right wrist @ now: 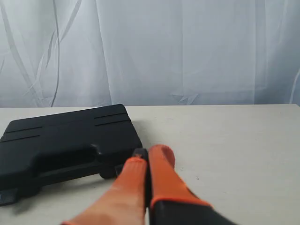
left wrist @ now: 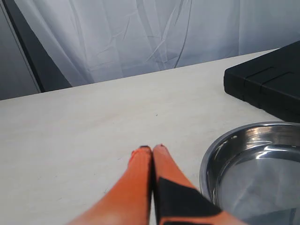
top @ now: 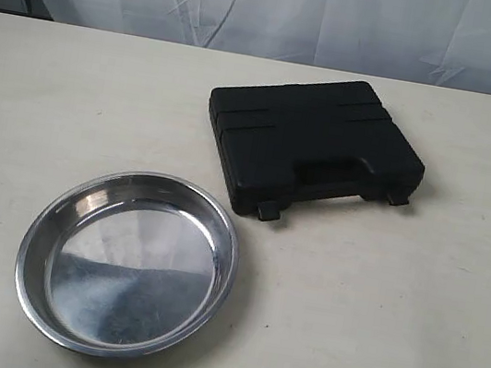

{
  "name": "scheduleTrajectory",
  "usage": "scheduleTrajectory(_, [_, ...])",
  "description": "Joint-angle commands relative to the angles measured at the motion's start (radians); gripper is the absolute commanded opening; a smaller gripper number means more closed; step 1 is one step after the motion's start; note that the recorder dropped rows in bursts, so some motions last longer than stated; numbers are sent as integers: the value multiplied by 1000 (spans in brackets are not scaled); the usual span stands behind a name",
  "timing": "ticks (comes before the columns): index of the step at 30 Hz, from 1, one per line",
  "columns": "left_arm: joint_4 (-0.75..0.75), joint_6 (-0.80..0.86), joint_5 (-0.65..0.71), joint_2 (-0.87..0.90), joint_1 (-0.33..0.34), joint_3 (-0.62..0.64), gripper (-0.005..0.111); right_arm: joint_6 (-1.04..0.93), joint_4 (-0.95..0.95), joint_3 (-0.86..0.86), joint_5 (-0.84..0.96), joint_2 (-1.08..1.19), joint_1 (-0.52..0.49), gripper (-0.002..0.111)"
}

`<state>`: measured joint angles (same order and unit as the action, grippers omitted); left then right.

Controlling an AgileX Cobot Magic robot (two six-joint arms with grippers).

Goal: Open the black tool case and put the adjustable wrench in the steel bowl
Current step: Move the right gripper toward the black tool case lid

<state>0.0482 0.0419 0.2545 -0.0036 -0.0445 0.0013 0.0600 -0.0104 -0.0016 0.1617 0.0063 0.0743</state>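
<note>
Exterior view: the case [top: 313, 143] lies flat on the pale worktop [top: 413, 304] with its lid down, set at a slant, right of the middle and towards the back. Its handle [top: 332, 170] and two latches [top: 269, 211] face the near side. The bowl [top: 128, 262] sits nearer and to the left, apart from the case, with only reflections in its flat bottom. A white curtain [top: 301, 11] hangs behind the worktop. The wrench does not show here, and with the lid down I cannot tell where it is. Neither arm is in this view.

Left wrist view: the orange left fingers [left wrist: 143, 157] are pressed together with no gap at the tips and hold nothing. They point across bare worktop, with the bowl's rim [left wrist: 208, 159] just beside them. A corner of the case [left wrist: 269, 84] lies beyond the bowl.

Right wrist view: the right fingers [right wrist: 158, 157] are likewise pressed together and hold nothing. Their tips sit near the case's [right wrist: 61, 140] front corner, but I cannot tell whether they touch it. The case's handle side faces the camera, and its lid is down.
</note>
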Motion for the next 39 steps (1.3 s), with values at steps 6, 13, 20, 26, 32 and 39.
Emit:
scheduleTrajectory(6, [-2,-4,-16,4,2,-1,0,-3,0,2,-7,-6,-4,-1])
scheduleTrajectory(13, [-2,-4,-16,4,2,-1,0,-3,-7,2,-129,-6,-4,-1])
scheduleTrajectory(20, [-2,-4,-16,4,2,-1,0,0,5,2,-176,-6,-4,-1])
scheduleTrajectory(26, [-2,-4,-16,4,2,-1,0,26,773,2,-213,-6,-4,-1])
scheduleTrajectory(32, [-2,-4,-16,4,2,-1,0,13,997,-65,-211,-6,-4,-1])
scheduleTrajectory(39, [-2,-4,-16,4,2,-1,0,3,211,-447,-235,304,-4,-1])
